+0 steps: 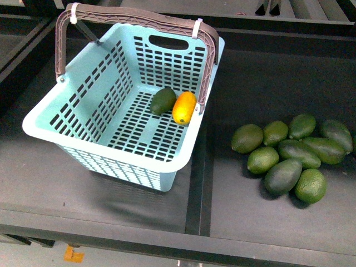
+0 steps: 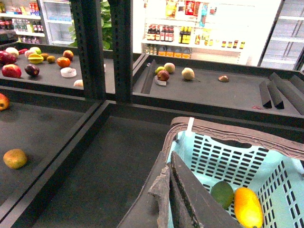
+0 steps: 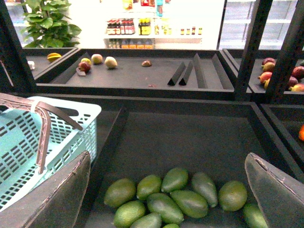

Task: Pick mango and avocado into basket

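- The basket (image 1: 83, 119) is light aqua plastic, rectangular, with slotted walls and floor; it fills the upper left and centre of the front view, resting on the dark matte surface (image 1: 139, 206).
- Its brown ribbed handle (image 1: 133, 16) arches over the far rim, fastened with white ties.
- The mango (image 1: 184, 107), a smooth elongated oval, yellow shading to orange, lies on the slotted floor near the right wall.
- The avocado (image 1: 163, 100), dark green and dull-skinned, lies beside the mango on its left, touching it.
- A heap of other green avocados (image 1: 292, 158), egg-shaped, sits at the right of the frame, well apart from the basket.
- Left claw (image 2: 170, 197): grey fingers pressed together, holding nothing, short of the basket.
- Right claw (image 3: 168, 190): fingers spread wide and empty, short of the heap.
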